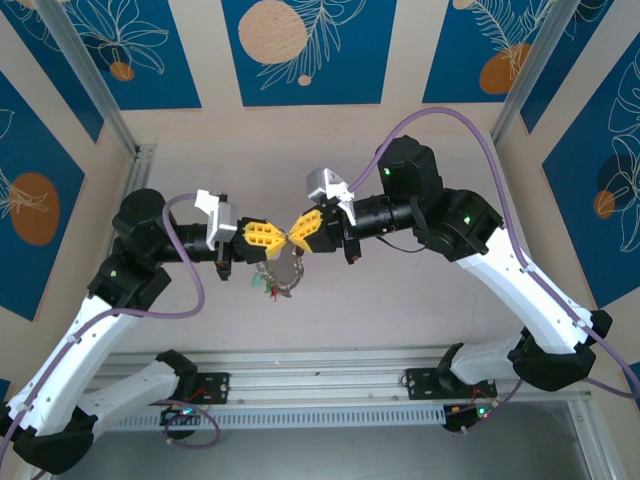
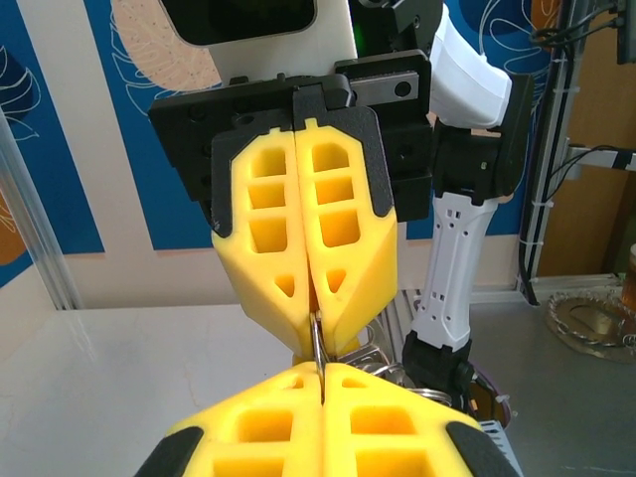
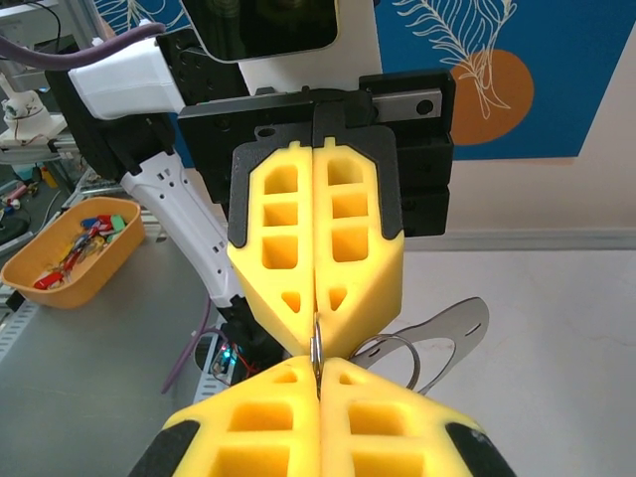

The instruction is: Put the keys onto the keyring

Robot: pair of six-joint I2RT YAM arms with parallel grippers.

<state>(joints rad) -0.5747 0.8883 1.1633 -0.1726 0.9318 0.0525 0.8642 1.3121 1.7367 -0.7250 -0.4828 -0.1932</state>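
Blue panels printed with pale leaves and orange discs line the walls around a pale table (image 1: 400,300), and both arms reach in over it from the near edge to meet tip to tip above its middle. From the right wrist camera, an orange tray (image 3: 91,282) sits off to the side on a grey bench. It holds a loose heap of small tagged keys (image 3: 83,233) in red, green, blue and yellow. From the left wrist camera, a shallow silvery dish (image 2: 586,333) shows at the frame's edge, its contents too blurred to tell. The keyring (image 1: 278,272) hangs just below the point where the grippers meet, a thin grey hoop with a bunch of small keys and green and red tags dangling towards the table. The left gripper (image 1: 283,238) has its yellow fingers pressed together, with the hoop's thin wire pinched in the seam at their tips. The right gripper (image 1: 293,238) faces it nose to nose, its fingers likewise closed flat on the same wire, so the wire runs straight from one seam into the other. Behind the fingertips in the right wrist view, a further loop of ring (image 3: 399,350) and a flat grey metal piece (image 3: 452,326) hang to one side. The small dark keys cannot be picked out from the bunch.
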